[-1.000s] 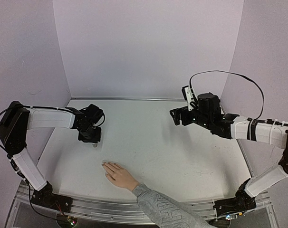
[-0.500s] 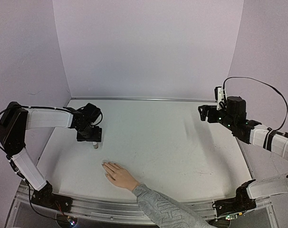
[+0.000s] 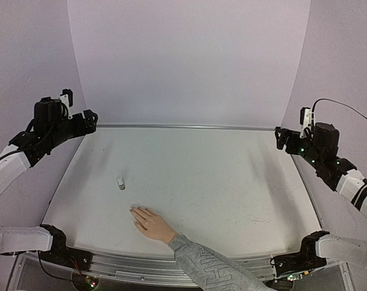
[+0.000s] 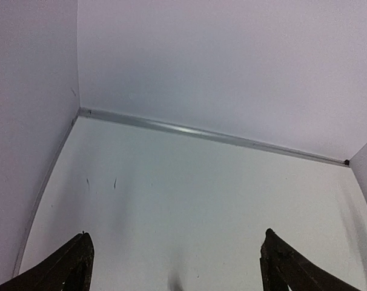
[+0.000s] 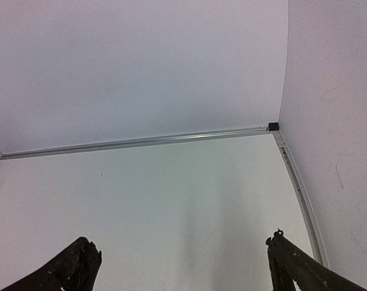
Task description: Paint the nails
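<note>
Left fingers (image 3: 88,119): spread wide, gripping nothing. In the left wrist view only bare white surface (image 3: 232,194) and the back wall (image 3: 189,60) show between the two tips. They sit high by the far-left corner, off the surface.

Right fingers (image 3: 280,138): also wide open and empty. The right wrist view shows the same, just surface, wall and the metal strip (image 5: 141,142) along the wall's foot. They're up at the far-right edge.

Only one container here: a small pale bottle (image 3: 120,182), standing upright on the surface by itself. It's on the near side of the left fingers and a bit to their right, well apart from them, and a long way left of the right fingers. Nothing touches it. It's too small in the top view to tell whether it's capped or what's inside, and neither wrist view shows it.

The person's hand (image 3: 148,223) lies flat, palm down, on the surface, just nearer than the bottle. It's close to the bottle but not touching. The hand points toward the left side, with a grey patterned sleeve (image 3: 211,267) trailing off the near edge.

The nails (image 3: 133,210) are at the end of the hand closest to the bottle. They're tiny, so I can't tell their colour or coating. They're well clear of both sets of fingers, and closer to the left ones than the right.
</note>
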`<state>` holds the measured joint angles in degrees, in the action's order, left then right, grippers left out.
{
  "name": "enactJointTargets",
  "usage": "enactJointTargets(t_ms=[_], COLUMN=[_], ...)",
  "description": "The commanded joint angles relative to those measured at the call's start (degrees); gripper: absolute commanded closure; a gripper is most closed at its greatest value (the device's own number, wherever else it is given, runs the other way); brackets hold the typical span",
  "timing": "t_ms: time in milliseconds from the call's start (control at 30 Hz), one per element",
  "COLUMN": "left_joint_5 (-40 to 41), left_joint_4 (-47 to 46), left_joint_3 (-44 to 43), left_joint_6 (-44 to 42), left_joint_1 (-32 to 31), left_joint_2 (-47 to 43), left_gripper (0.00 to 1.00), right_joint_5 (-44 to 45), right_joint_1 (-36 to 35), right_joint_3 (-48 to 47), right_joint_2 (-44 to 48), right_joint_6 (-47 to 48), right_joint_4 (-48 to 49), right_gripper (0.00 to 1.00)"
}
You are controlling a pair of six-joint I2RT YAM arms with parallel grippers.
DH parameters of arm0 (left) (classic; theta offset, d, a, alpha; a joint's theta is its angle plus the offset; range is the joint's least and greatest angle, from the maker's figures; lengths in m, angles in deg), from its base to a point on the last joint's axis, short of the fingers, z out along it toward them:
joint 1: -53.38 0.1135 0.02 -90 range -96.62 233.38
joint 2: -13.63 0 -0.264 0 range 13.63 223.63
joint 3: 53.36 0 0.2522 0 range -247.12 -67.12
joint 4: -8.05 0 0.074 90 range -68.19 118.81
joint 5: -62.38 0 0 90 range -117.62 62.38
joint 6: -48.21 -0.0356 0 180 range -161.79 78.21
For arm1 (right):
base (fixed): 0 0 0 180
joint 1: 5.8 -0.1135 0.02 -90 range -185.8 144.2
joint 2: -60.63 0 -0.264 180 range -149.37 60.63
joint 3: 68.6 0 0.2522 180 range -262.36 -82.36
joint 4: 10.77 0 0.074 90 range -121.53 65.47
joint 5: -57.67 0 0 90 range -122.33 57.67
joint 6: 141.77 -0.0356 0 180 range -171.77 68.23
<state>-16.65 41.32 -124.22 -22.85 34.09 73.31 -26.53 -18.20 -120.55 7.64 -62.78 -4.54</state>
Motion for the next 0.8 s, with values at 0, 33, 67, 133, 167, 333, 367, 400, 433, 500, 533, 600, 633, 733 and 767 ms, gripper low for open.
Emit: enactJointTargets(t_ms=[0,33,67,133,167,333,367,400,433,500,533,600,633,733,767], left_joint_5=[3.39,4.32,5.12,6.9,7.45,8.89,8.41,7.54,6.45,5.3,5.58,5.65,5.61,5.09,4.64], left_joint_4=[-6.7,-6.88,-6.93,-7.22,-7.62,-9.74,-10.17,-10.39,-10.45,-10.56,-10.67,-10.87,-10.89,-11.43,-11.61], left_joint_3=[-2.6,-3.0,-3.31,-3.11,-2.73,0.54,1.17,1.64,1.77,1.94,2.01,2.31,2.62,3.73,4.0], left_joint_6=[-8.91,-10.18,-11.24,-12.61,-13.03,-13.92,-13.4,-12.72,-12.02,-11.53,-11.67,-12.17,-12.42,-13.58,-13.73], left_joint_1=[-0.06,-0.05,0.02,0.12,0.13,1.78,3.07,4.25,5.52,6.92,7.23,8.05,8.38,8.51,8.48], left_joint_2=[-5.54,-6.3,-6.69,-7.33,-7.39,-5.39,-4.66,-4.02,-3.16,-2.0,-1.76,-1.73,-1.93,-2.78,-3.07], left_gripper=[0.03,0.03,0.03,0.03,0.03,0.02,0.02,0.02,0.02,0.02,0.03,0.02,0.03,0.02,0.02], right_joint_5=[5.43,5.97,6.34,7.17,7.99,11.84,11.08,10.51,10.09,9.03,8.5,8.11,6.77,2.44,2.46], right_joint_1=[0.1,0.1,0.11,0.12,0.15,0.1,0.1,0.13,0.15,0.46,0.84,2.63,4.21,6.53,6.56], right_joint_3=[-7.29,-8.76,-9.57,-11.01,-11.67,-12.5,-12.03,-11.73,-11.57,-11.7,-11.6,-10.99,-10.64,-9.55,-9.61], right_joint_2=[2.6,2.2,1.59,0.23,-0.45,-0.03,0.34,0.31,-0.36,-2.03,-2.59,-2.69,-2.5,-1.2,-1.01], right_joint_6=[0.95,1.62,1.83,1.8,1.82,2.03,2.58,3.06,3.51,3.43,3.14,2.57,2.15,2.13,2.2], right_joint_4=[-3.54,-4.23,-4.73,-5.43,-5.86,-7.06,-6.95,-6.82,-6.73,-6.72,-6.78,-6.56,-6.24,-4.53,-4.38], right_gripper=[0.02,0.02,0.02,0.02,0.02,0.02,0.02,0.02,0.02,0.02,0.02,0.02,0.02,0.02,0.02])
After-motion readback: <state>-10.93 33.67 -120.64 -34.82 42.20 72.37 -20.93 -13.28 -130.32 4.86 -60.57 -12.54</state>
